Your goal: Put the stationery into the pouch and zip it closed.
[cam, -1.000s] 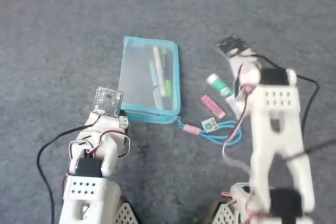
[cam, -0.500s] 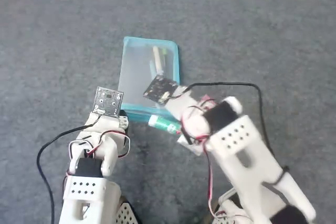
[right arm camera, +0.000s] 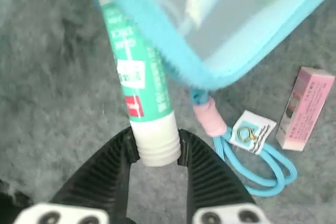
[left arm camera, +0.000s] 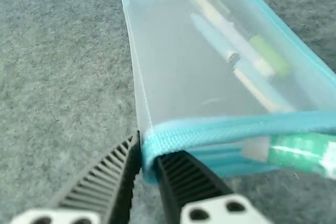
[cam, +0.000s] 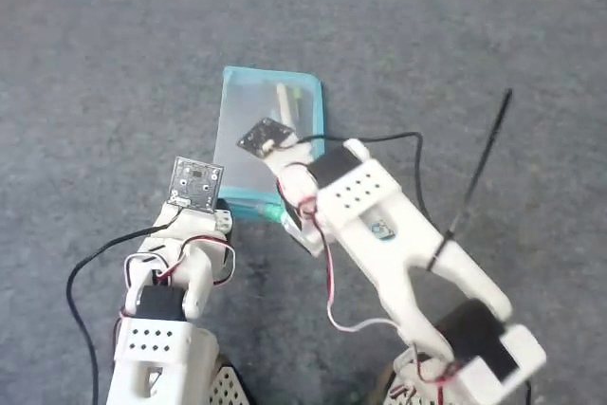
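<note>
The clear pouch [cam: 256, 130] with turquoise trim lies on the grey carpet, several pens [left arm camera: 231, 51] inside. My left gripper [left arm camera: 149, 174] is shut on the pouch's near corner edge [left arm camera: 152, 148]. A green glue stick [right arm camera: 137, 85] is pinched by its white end in my right gripper [right arm camera: 156, 153], its far end reaching under the pouch's open zipper edge [right arm camera: 157, 45]. The same glue stick [left arm camera: 302, 153] pokes into the pouch opening in the left wrist view. In the high view the right arm [cam: 370, 215] leans over the pouch's near right corner.
A pink eraser [right arm camera: 305, 107] lies on the carpet beside the pouch. The zipper pull's pink bead [right arm camera: 209, 119], blue cord loop [right arm camera: 262, 169] and small white tag [right arm camera: 250, 132] trail off the pouch corner. Carpet is open to the left.
The right arm swung from the right side over to the pouch, carrying the glue stick to the pouch's open edge. The left arm stayed put on the pouch corner.
</note>
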`<state>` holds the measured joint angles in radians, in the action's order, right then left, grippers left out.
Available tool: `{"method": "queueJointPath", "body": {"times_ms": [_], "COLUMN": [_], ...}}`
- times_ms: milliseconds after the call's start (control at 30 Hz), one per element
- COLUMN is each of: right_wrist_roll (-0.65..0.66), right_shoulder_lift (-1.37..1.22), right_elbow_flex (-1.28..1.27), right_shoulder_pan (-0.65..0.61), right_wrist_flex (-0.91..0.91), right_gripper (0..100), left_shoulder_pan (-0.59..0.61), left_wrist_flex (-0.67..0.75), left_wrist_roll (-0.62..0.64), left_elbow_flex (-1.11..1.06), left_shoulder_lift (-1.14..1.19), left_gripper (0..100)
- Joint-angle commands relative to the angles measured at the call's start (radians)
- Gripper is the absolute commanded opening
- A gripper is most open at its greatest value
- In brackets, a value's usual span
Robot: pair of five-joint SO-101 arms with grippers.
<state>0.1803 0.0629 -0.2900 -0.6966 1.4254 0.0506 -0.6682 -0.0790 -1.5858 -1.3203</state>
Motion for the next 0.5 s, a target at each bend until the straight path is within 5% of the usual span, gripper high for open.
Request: {"method": "queueJointPath", "body": {"times_ms": [0, 467], "right_wrist_roll": [-0.046, -0.356], "right_shoulder_lift": [-0.053, -0.205], "right_elbow_flex": [0.137, 0.315], "right_shoulder_pan": [0.001, 0.084], "right_wrist_flex": [-0.015, -0.122], "right_gripper": [0.6, 0.6], "left_shoulder_pan": [-0.011, -0.143], "left_wrist_flex": [0.008, 0.035], "left_wrist_roll": [0.006, -0.057], "left_elbow_flex": [0.041, 0.012], "left_shoulder_lift": [0.005, 0.005], "left_gripper": [1, 1]}}
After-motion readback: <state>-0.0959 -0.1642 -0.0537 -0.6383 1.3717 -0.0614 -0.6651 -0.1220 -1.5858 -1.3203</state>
